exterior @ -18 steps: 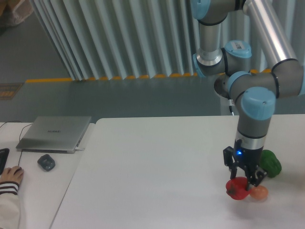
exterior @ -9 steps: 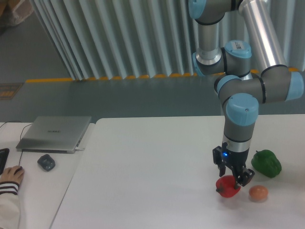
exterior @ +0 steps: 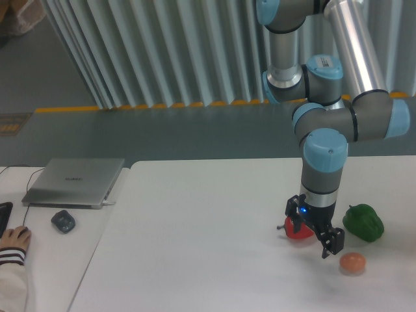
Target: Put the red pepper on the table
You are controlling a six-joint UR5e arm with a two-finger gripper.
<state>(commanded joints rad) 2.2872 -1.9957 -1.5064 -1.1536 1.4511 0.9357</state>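
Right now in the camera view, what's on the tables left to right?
Hand → mouse → laptop → red pepper beside the open claw → orange-pink fruit → green pepper.

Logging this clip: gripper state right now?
Gripper: wide open beside the red pepper, which sits on the table.

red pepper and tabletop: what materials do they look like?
Red pepper: glossy bright red skin with an even sheen, which looks like moulded plastic, though a real pepper can't be ruled out. Table: flat matte white top with no grain or glare, probably laminate or painted board.
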